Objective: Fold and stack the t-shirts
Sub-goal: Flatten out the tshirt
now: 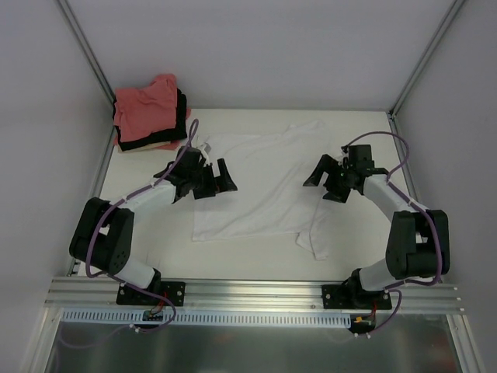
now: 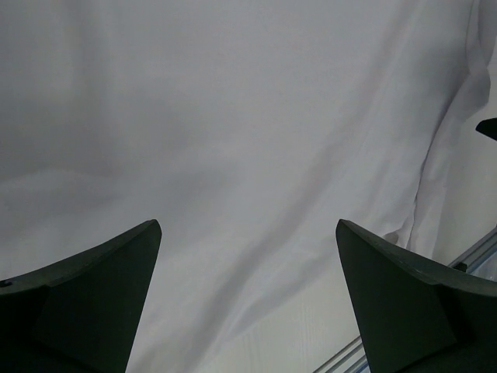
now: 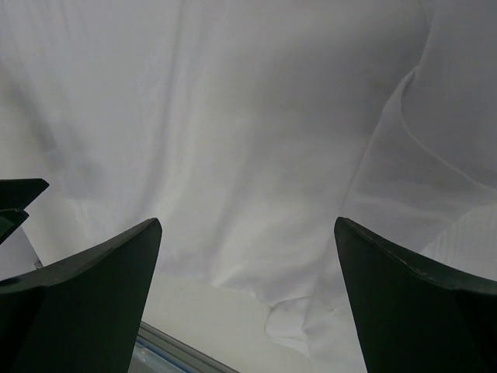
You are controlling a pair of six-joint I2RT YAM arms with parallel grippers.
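1. Top view, setting: white table inside pale grey walls, with a metal rail along the near edge carrying both arm bases.
2. Top view, white t-shirt: spread flat across the middle of the table, neck toward the right. One sleeve is rumpled at the near right corner.
3. Top view, stack: folded shirts in the far left corner, well apart from the grippers. A salmon-pink t-shirt lies on top, a black t-shirt shows at the edge beneath, and a pale layer sits at the bottom.
4. Top view, left gripper: over the left edge of the white t-shirt, jaws spread wide, nothing between them.
5. Top view, right gripper: over the right side of the same shirt, jaws likewise spread wide and empty.
6. Left wrist view: left gripper with dark fingers set far apart. White t-shirt fills the frame below them, lightly creased. No cloth is pinched.
7. Right wrist view: right gripper fully parted, holding nothing. White t-shirt lies underneath, its side ending at a strip of bare table.
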